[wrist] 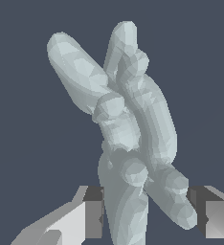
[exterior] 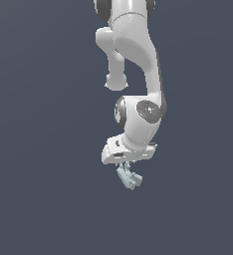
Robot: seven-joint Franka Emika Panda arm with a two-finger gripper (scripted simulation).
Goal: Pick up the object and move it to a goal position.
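Observation:
The object (exterior: pixel 129 177) is a small pale blue-grey lump with several blocky prongs. It hangs just under the white gripper (exterior: pixel 127 167) in the exterior view, with plain dark ground all round it. In the wrist view the object (wrist: pixel 128 119) fills most of the picture, its prongs pointing toward the top and bottom. The gripper (wrist: pixel 145 217) has one finger on each side of the object's near end, and both pads touch it. The gripper is shut on the object.
The white arm (exterior: pixel 138 64) comes down from the top of the exterior view. Everything else is an even dark blue-grey background with no edge, marker or other item showing.

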